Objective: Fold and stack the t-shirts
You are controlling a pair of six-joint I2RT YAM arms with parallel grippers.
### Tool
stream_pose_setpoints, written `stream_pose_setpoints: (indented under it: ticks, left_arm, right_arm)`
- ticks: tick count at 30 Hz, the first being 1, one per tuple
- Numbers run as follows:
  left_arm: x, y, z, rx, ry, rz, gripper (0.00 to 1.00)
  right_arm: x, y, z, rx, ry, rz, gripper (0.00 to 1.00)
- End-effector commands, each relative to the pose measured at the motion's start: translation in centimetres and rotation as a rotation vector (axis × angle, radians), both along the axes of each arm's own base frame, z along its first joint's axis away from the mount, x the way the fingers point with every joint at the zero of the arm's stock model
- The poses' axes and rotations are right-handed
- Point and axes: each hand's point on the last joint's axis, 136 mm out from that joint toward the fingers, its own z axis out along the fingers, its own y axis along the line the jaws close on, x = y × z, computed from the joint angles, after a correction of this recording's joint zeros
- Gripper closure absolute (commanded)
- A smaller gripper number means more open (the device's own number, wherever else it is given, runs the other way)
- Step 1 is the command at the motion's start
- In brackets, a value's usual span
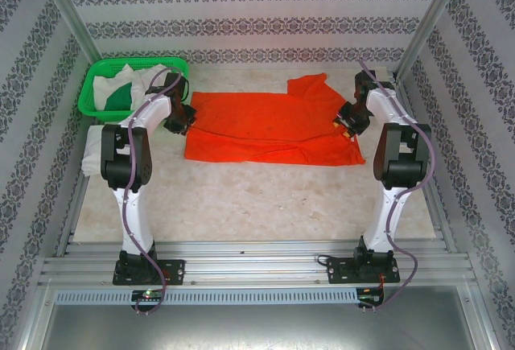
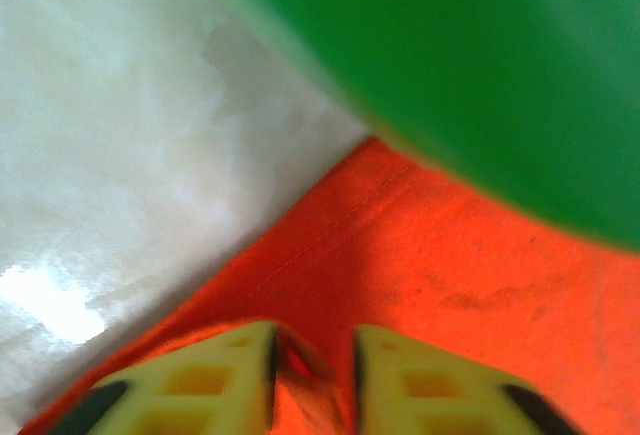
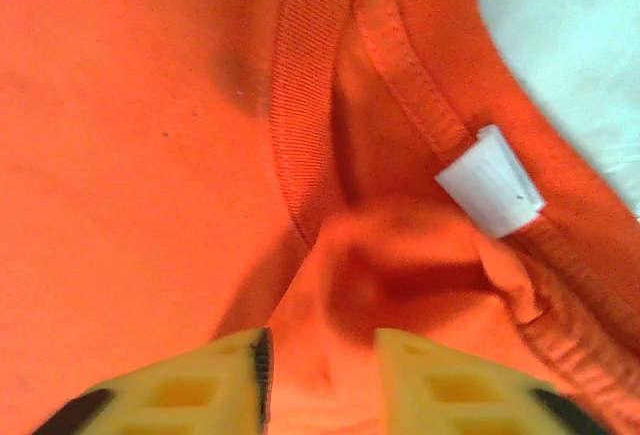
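**Item: orange-red t-shirt** (image 1: 265, 129) – lies flat on the bench (image 1: 241, 197), toward its far half, between the two arms. Long axis runs left to right across the bench: straight stitched edge, probably the hem, at the left; collar (image 3: 310, 105) and white neck label (image 3: 490, 180) at the right. One sleeve sticks out toward the far side, near the right arm.

**Left claw** (image 1: 180, 118) – down at the shirt's left edge, just beside the green mesh basket (image 1: 173, 64). In the wrist view its yellow fingers (image 2: 210, 375) stand nearly together with a thin ridge of orange cloth loose between them.

**Right claw** (image 1: 348, 118) – down at the shirt's right end. Its fingers (image 3: 440, 375) stand a little wider apart, and a thicker bunch of orange cloth just below the collar fills the gap; it is not gripped.

**Other stock** – white tee (image 1: 109, 91) and dark green tee (image 1: 121, 102), loose in the basket at the bench's far left corner, unfolded.

**Relation governing the next move** – each claw is open at its own end of the long axis, the shirt lying between them, and each arm is nearer to its own end. A fold would likely carry one end over toward the other, or bring both ends toward the near side together.

**Risk** – the right claw has a loose bunch between its open fingers, not a clean edge, so the fold line may come out skewed.
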Motion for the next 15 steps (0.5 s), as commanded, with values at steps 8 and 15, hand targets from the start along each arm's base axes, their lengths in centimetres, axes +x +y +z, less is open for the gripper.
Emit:
stream_pose_setpoints:
  ticks: [8, 15]
  left_arm:
    - [-2.0, -1.0, 2.2, 0.007, -0.032, -0.063, 0.31]
    - [-2.9, -6.0, 1.6, -0.038, -0.087, -0.094, 0.22]
  right_arm:
    - [-1.2, -0.3, 5.4, -0.019, -0.217, 0.061, 0.35]
    - [-4.6, 0.5, 2.5, 0.03, -0.13, 0.024, 0.43]
